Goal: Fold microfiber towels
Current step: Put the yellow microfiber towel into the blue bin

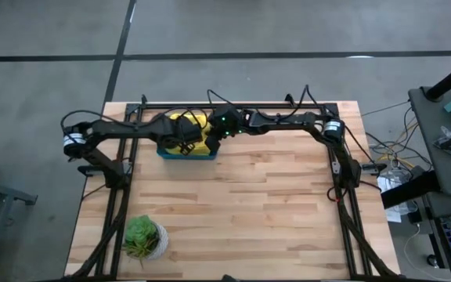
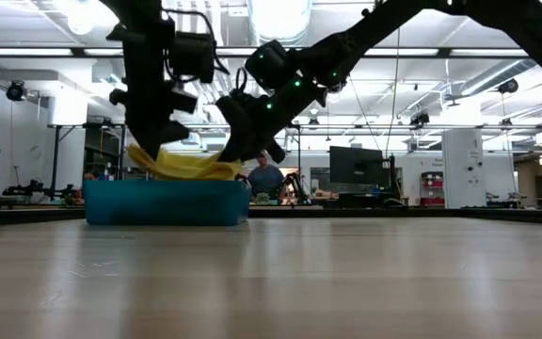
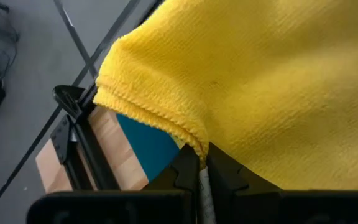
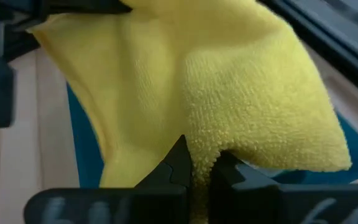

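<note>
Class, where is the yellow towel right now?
The yellow towel hangs over the teal tray at the table's far edge, left of centre, pinched by the left claw and right claw.

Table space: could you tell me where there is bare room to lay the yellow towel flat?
The wooden table lies bare between the teal tray and the potted plant, and rightward. It is crowded over the tray, where left gripper and right gripper pinch the yellow towel.
</note>
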You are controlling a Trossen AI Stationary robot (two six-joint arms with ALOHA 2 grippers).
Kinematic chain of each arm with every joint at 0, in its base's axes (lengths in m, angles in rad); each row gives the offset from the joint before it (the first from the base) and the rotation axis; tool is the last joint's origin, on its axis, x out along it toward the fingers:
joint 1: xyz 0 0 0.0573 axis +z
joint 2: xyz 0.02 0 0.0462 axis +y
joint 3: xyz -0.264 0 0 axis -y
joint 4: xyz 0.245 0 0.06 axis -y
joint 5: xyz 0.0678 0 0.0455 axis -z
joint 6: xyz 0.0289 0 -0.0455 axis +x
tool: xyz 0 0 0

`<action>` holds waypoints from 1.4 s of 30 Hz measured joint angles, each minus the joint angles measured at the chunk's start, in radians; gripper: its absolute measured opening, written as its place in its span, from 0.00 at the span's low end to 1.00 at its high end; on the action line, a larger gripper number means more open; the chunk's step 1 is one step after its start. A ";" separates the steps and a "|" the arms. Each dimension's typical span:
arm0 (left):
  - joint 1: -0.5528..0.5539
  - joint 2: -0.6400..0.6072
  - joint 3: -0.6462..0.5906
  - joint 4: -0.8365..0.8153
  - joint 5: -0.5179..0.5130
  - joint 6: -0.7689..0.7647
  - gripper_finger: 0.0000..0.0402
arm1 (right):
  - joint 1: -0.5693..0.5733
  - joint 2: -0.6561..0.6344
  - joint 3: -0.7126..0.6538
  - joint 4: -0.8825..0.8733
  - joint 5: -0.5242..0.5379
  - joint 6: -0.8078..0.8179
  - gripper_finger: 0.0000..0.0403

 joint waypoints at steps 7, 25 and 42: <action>0.024 0.001 -0.072 0.136 0.011 0.038 0.00 | -0.009 -0.003 0.000 0.007 0.013 0.000 0.03; 0.024 0.001 -0.088 0.138 0.011 0.004 0.12 | -0.006 0.000 0.000 -0.017 0.001 0.018 0.23; 0.023 -0.118 -0.077 0.074 0.083 0.071 0.35 | -0.015 -0.129 -0.018 -0.259 0.009 -0.090 0.32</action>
